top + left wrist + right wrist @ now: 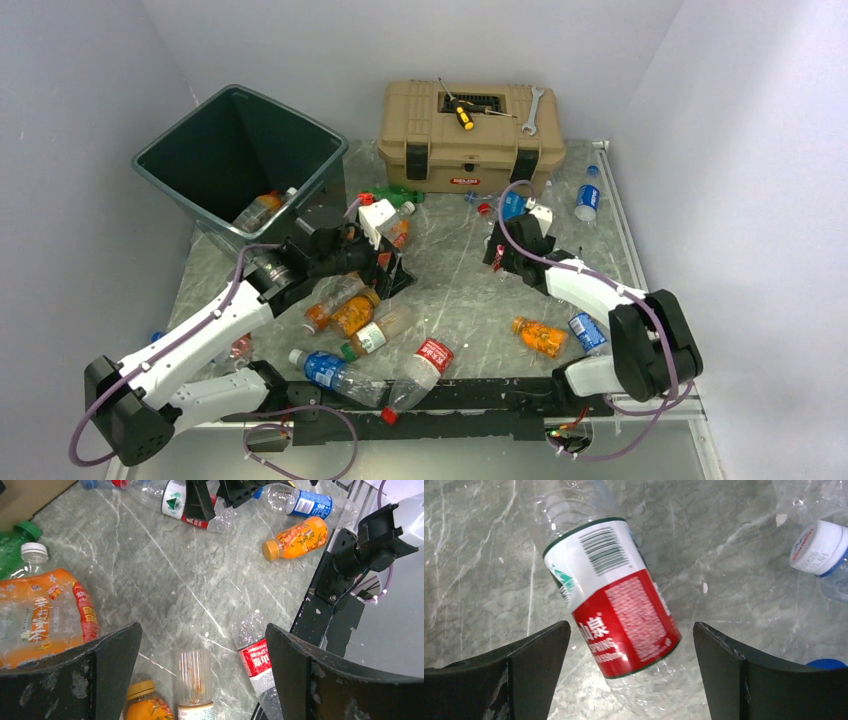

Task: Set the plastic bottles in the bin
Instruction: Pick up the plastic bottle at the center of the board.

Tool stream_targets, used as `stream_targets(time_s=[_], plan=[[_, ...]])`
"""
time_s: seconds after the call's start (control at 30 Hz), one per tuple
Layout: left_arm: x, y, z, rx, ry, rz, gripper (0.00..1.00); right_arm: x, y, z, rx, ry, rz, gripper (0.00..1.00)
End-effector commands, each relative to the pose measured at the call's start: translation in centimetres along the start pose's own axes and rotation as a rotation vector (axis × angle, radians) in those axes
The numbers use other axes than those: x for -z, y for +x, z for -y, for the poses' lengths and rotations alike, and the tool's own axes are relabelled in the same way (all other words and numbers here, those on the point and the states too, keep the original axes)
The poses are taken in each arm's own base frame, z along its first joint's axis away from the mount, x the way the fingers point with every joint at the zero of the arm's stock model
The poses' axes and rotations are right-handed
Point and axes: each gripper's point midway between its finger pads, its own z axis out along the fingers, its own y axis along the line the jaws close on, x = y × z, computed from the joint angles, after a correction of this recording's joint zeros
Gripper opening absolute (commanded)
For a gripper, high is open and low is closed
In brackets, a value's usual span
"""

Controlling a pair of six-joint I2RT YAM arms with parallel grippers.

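The dark green bin (240,150) stands at the back left with one orange bottle (262,208) inside. My left gripper (388,268) is open and empty, above a cluster of bottles; in the left wrist view (202,675) a clear bottle with a cream label (195,680) and an orange bottle (145,707) lie below the jaws, apart from them. My right gripper (497,255) is open around a clear bottle with a red and white label (619,605) lying on the table, between the fingers (631,675) without touching them.
Other bottles lie scattered: a red-labelled one (420,365), a blue-labelled one (330,370), an orange one (540,335), a blue one (587,200) and a green one (395,195). The tan toolbox (470,135) with tools on top stands at the back.
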Motion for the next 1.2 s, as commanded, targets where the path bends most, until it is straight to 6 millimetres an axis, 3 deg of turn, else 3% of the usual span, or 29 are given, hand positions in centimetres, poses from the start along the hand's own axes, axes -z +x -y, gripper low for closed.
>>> stream_targets(time_s=[0.0,0.23,0.5,0.7,0.93,1.17], plan=[[-0.9,0.3,0.3,-0.027,0.015,-0.017,0.99,1.2,-0.5,0.5,-0.001,0.008,0.021,0.99],[-1.2,0.5,0.4,-0.032,0.006,-0.024,0.99,0.0,0.8,-0.5,0.117,-0.018,-0.093,0.99],[-1.4,0.8,0.4,-0.032,-0.002,-0.038,0.99,-1.3,3.4,-1.3,0.165,-0.059,-0.182,0.92],[-1.5,0.9,0.3,-0.032,-0.008,-0.041,1.00,-1.1,3.7,-1.9,0.177,-0.082,-0.182,0.80],[-1.6,0.9,0.2,-0.028,-0.011,-0.040,1.00,-0.2,3.7,-2.2,0.174,-0.103,-0.164,0.54],[-1.6,0.9,0.0,-0.027,-0.021,-0.035,0.99,2.6,2.4,-2.8,0.158,-0.150,-0.095,0.44]])
